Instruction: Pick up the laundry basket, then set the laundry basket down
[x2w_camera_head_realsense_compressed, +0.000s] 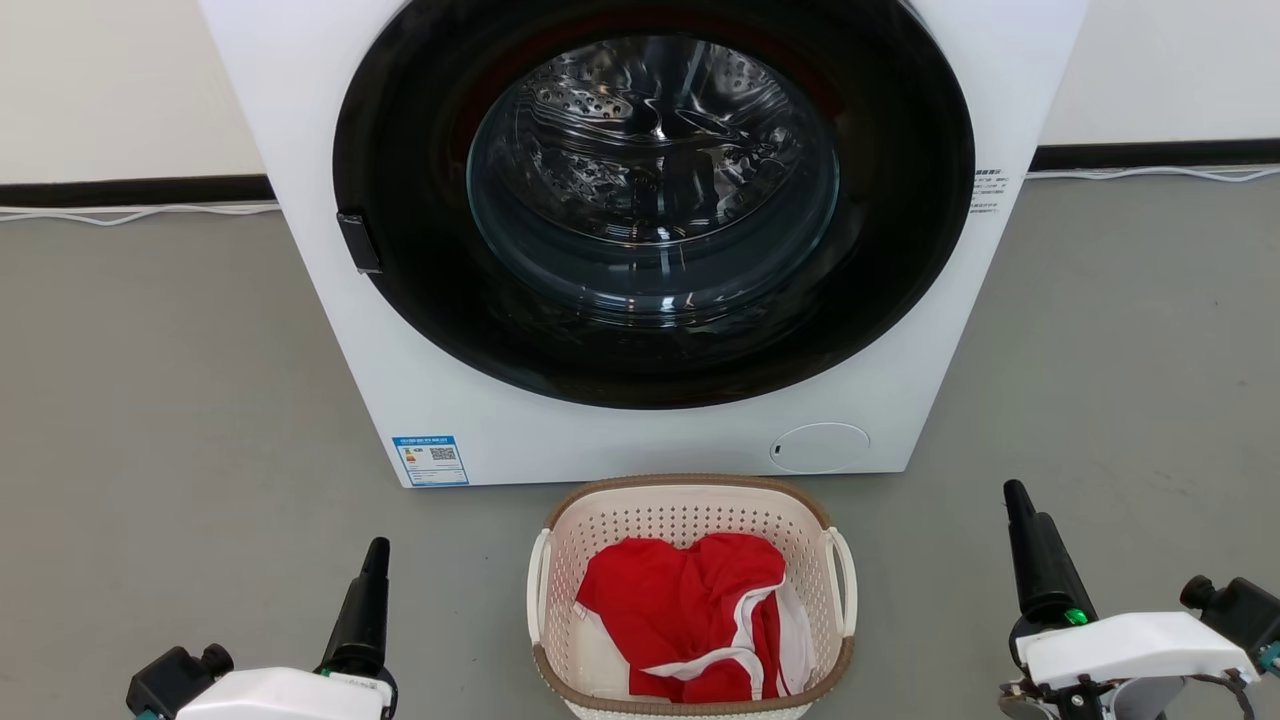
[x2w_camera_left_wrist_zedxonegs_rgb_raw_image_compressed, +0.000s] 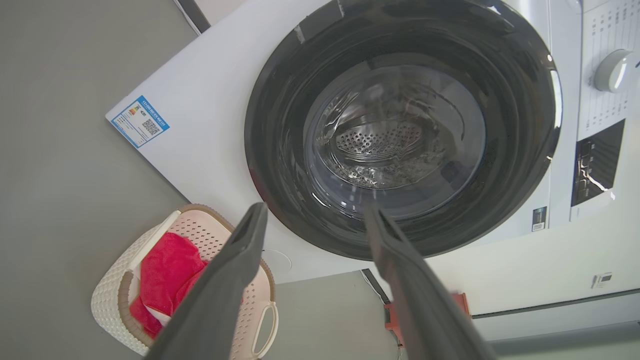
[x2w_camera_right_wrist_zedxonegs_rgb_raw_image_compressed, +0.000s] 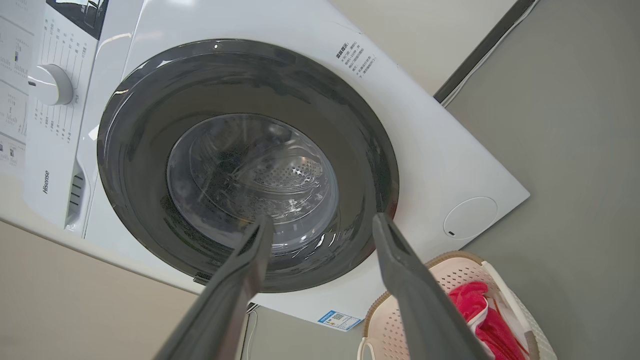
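The laundry basket stands on the grey floor just in front of the washer, cream and perforated with a brown rim and two white loop handles; red and white cloth lies in it. My left gripper is at the lower left, well clear of the basket's left handle. My right gripper is at the lower right, apart from the right handle. Both wrist views show their fingers spread with nothing between them: left gripper, right gripper. The basket appears low in each.
A white front-loading washer with a shut dark round door rises right behind the basket. Grey floor stretches to both sides. A white cable runs along the dark skirting at the wall.
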